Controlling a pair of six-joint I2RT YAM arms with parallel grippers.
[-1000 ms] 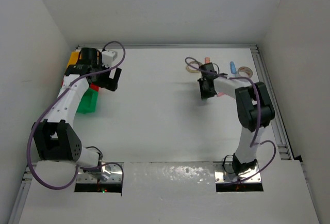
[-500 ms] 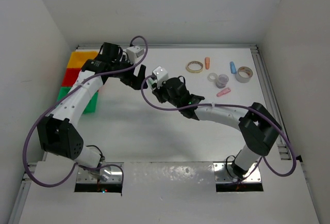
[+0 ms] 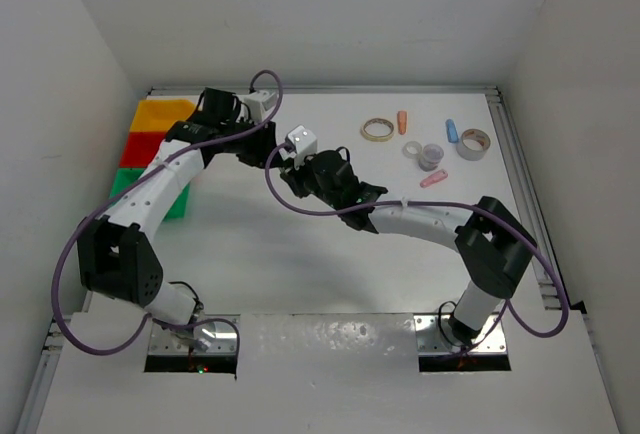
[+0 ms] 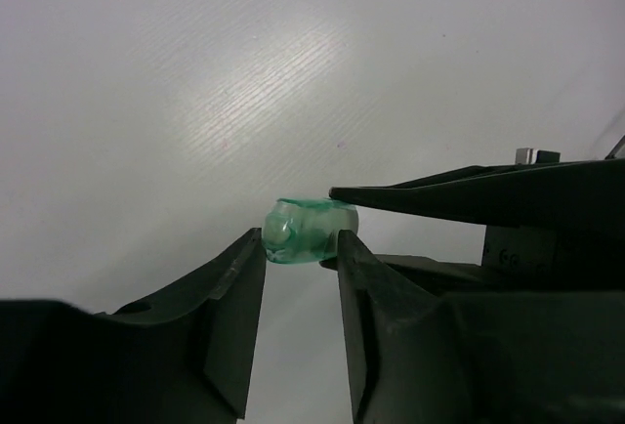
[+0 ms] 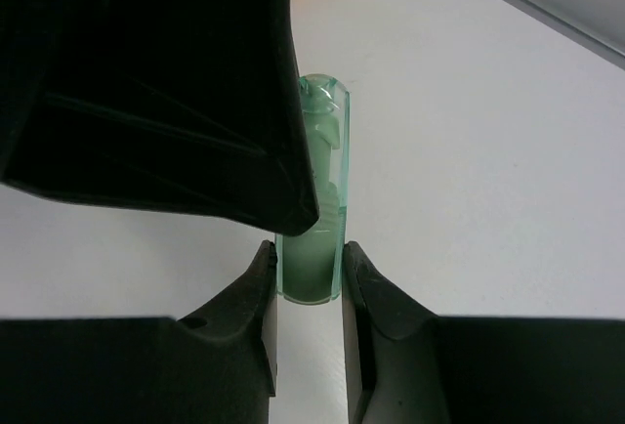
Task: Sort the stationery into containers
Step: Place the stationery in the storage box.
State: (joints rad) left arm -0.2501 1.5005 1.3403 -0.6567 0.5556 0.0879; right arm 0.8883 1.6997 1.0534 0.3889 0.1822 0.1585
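A green capsule (image 5: pixel 314 229) hangs above the table between both arms. My right gripper (image 5: pixel 308 273) is shut on its near end. My left gripper (image 4: pixel 301 248) is still closing around the same capsule (image 4: pixel 311 230). From above, the left gripper (image 3: pixel 272 149) and right gripper (image 3: pixel 291 160) meet left of centre; the capsule is hidden there. The containers stand at the far left: yellow (image 3: pixel 160 114), red (image 3: pixel 143 144) and green (image 3: pixel 122 183) bins, partly under the left arm.
At the back right lie a tan tape ring (image 3: pixel 377 130), an orange capsule (image 3: pixel 402 120), a blue capsule (image 3: pixel 451 131), a whitish tape ring (image 3: pixel 473 143), a clear tape ring (image 3: pixel 430 155) and a pink capsule (image 3: pixel 433 180). White walls enclose the table.
The right arm swung from the back right to left of centre with the green capsule. The left arm came off the bins to meet it, and its jaws are closing around the capsule.
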